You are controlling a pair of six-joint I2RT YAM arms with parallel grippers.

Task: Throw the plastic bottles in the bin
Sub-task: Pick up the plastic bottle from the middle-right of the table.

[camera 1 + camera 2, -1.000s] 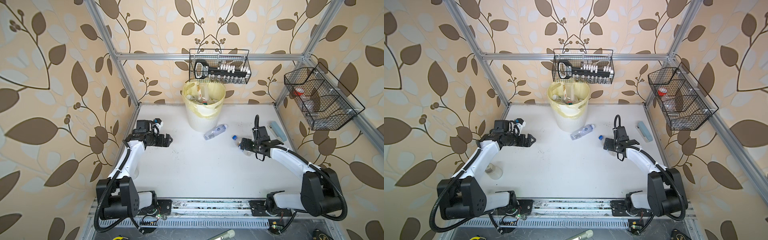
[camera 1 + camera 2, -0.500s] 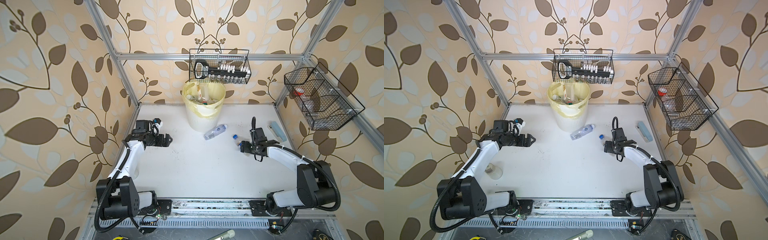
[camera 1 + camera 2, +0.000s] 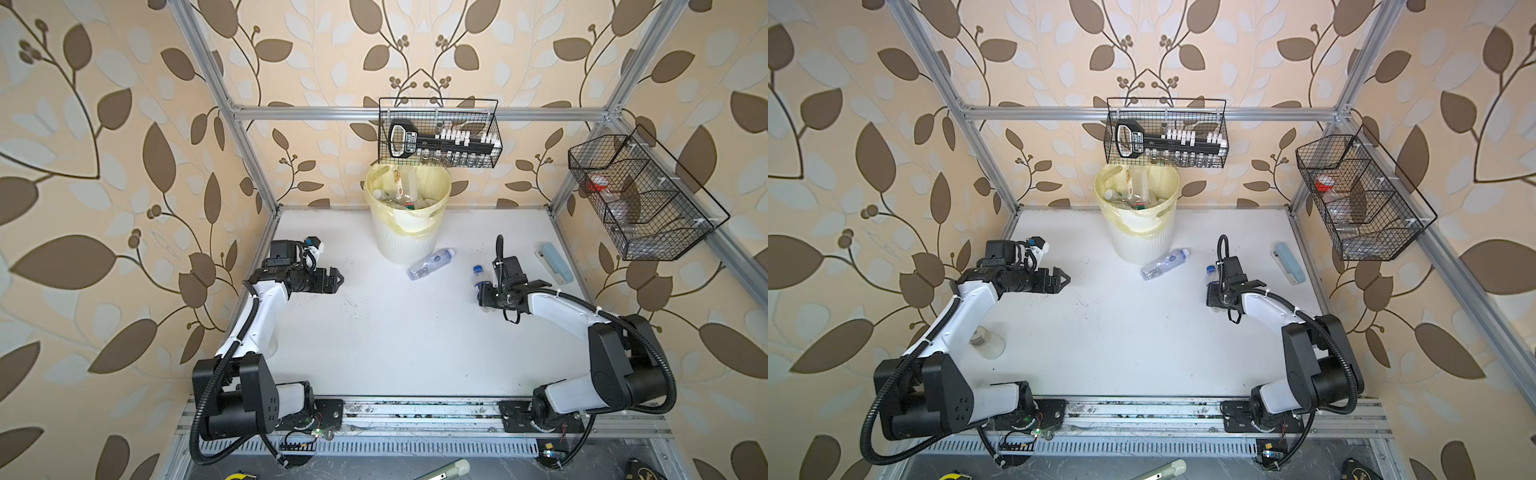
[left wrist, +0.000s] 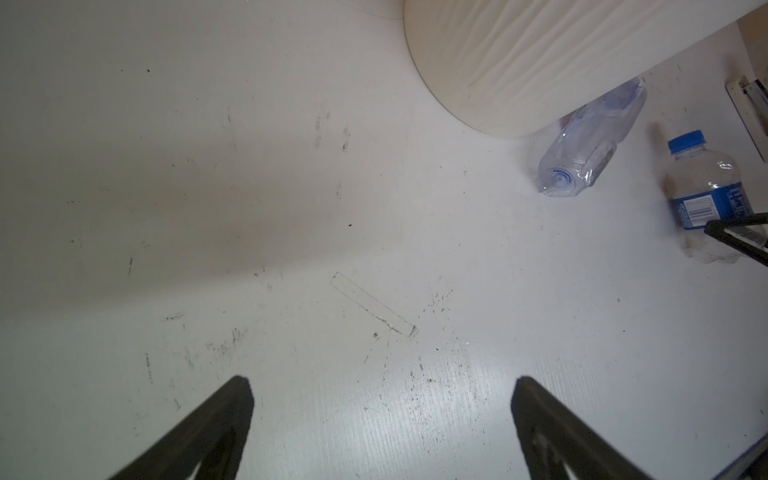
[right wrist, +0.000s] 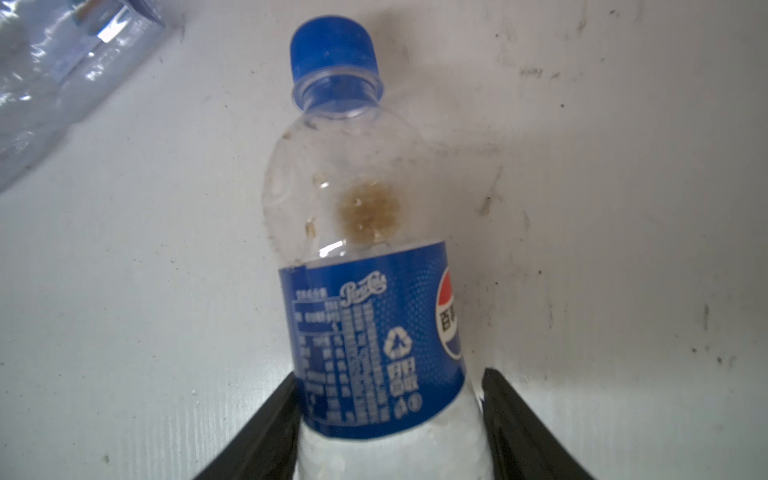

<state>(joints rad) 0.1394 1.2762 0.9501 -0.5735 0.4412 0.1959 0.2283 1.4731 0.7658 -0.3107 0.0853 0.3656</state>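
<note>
The right gripper (image 5: 388,374) is down at the worktop (image 3: 395,332), its jaws on either side of the lower body of a small clear plastic bottle with a blue cap and blue Pepsi label (image 5: 365,316). The bottle lies on its side and its long axis runs straight out ahead of the gripper, base back between the jaws and cap at the far end. The black fingers (image 5: 257,449) sit right against the bottle's walls just below the label. I cannot tell whether they pinch it or only bracket it, and the bottle rests on the worktop.

The round cream-white ribbed bin with its yellow bag liner (image 3: 399,245) stands ahead of this gripper and off to its left, with bottles already inside. At the bin's foot, between bin and gripper, lies a crumpled clear plastic bottle with a pale cap (image 3: 430,264), its axis slanting across the gripper's line. As I judge it, the carry goes up, forward and leftward over the rim, clearing that crumpled bottle.

The right arm reaches low and forward from its base, forearm angled inward and wrist dipped. The left gripper (image 4: 382,380) hangs over bare worktop with its jaws wide apart and empty. The Pepsi bottle is well off to its right across the worktop, so the right arm is plainly the nearer
</note>
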